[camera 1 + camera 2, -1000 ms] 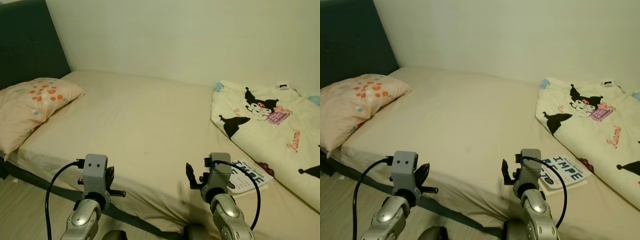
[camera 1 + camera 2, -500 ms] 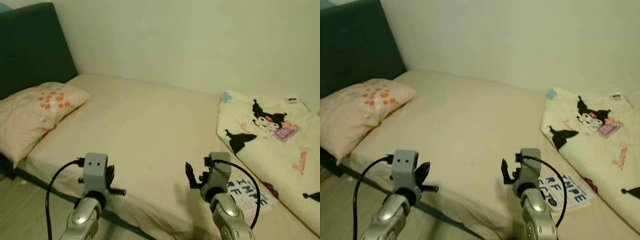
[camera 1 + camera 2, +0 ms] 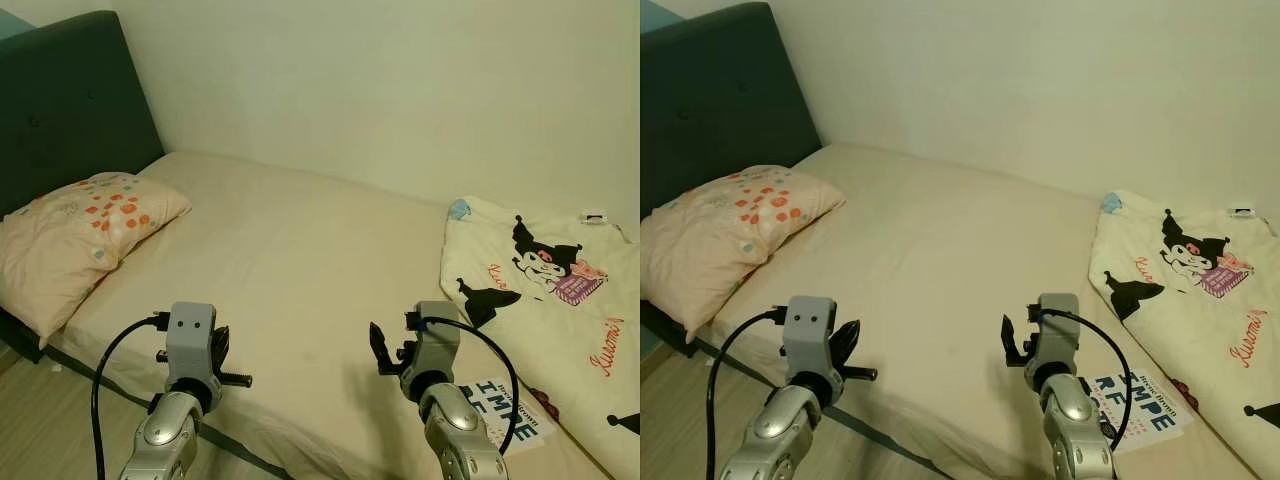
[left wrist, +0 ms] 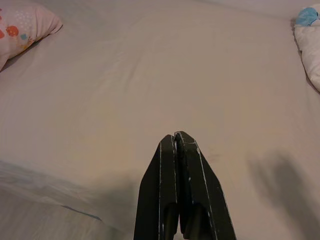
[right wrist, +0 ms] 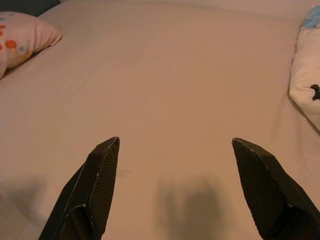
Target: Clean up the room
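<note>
Since the only loose item I can see on the bed (image 3: 300, 260) is the book (image 3: 1137, 398), that is what I would go for, and it lies just to the right of my right gripper (image 5: 175, 150), at the near edge of the mattress beside the cartoon-print blanket (image 3: 560, 290). The right arm partly covers it in both eye views, so I judge rather than see that its long side runs slantwise, from the mattress edge in toward the blanket. The right gripper's fingers are spread wide and empty, hovering over bare sheet and pointing toward the wall, so the book sits off to their side, not between them. My left gripper (image 4: 176, 137) has its fingers pressed together, holding nothing, and it hangs near the bed's front edge, well apart from the book. The pillow (image 3: 75, 230) lies far left by the headboard (image 3: 70, 110). The right arm is plainly nearer; it would need to swing right and turn to meet the book.
</note>
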Available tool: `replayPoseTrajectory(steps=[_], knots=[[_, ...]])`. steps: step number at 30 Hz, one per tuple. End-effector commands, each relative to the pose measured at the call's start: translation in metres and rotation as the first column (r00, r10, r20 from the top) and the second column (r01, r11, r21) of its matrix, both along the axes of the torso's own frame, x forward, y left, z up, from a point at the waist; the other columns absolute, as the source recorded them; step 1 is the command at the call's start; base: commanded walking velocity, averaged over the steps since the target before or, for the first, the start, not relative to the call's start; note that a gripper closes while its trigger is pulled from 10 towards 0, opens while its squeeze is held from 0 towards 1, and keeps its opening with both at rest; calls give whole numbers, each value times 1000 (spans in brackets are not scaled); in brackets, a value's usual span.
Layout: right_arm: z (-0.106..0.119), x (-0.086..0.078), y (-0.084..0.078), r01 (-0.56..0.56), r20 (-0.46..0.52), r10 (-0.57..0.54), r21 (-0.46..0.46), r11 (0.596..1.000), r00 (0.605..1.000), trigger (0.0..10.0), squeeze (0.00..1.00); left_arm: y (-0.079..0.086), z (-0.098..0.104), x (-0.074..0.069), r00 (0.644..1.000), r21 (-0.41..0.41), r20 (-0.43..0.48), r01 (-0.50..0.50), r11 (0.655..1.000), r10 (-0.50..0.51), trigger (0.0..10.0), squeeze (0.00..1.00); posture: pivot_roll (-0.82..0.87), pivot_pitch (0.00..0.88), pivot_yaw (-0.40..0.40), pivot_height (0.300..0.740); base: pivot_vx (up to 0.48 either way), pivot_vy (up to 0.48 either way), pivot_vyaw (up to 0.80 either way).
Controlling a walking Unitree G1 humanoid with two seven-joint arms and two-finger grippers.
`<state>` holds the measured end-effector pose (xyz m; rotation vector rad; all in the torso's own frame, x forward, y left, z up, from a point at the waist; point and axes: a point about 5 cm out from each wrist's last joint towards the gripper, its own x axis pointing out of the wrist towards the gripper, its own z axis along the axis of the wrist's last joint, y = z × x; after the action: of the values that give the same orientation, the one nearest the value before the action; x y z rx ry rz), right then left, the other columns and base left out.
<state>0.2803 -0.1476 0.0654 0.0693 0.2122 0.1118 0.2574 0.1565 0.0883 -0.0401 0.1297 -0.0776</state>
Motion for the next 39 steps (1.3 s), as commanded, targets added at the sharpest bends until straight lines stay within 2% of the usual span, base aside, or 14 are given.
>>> replayPoseTrajectory(steps=[1, 7, 29, 39], knots=[[-4, -1, 1, 4, -21, -4, 0, 1000, 1000, 10000, 0, 2, -7, -2, 999, -5, -32, -8, 1000, 8, 10000, 0, -42, 54, 3, 735, 0, 0, 0], [-5, -2, 1, 11, -23, -10, 17, 1000, 1000, 10000, 0, 3, -7, -1, 1000, -2, -30, -5, 1000, 5, 10000, 0, -42, 49, 5, 735, 0, 0, -294], [-3, 0, 3, -7, -26, 8, 40, 999, 1000, 10000, 0, 3, -6, 0, 1000, -4, -20, -10, 1000, 10, 10000, 0, -45, 55, 6, 735, 0, 0, -800], [-5, -1, 5, -31, -33, 31, 12, 999, 999, 10000, 0, 5, -4, 1, 1000, -11, -7, -26, 1000, 26, 10000, 0, -45, 61, 7, 735, 0, 0, 0]])
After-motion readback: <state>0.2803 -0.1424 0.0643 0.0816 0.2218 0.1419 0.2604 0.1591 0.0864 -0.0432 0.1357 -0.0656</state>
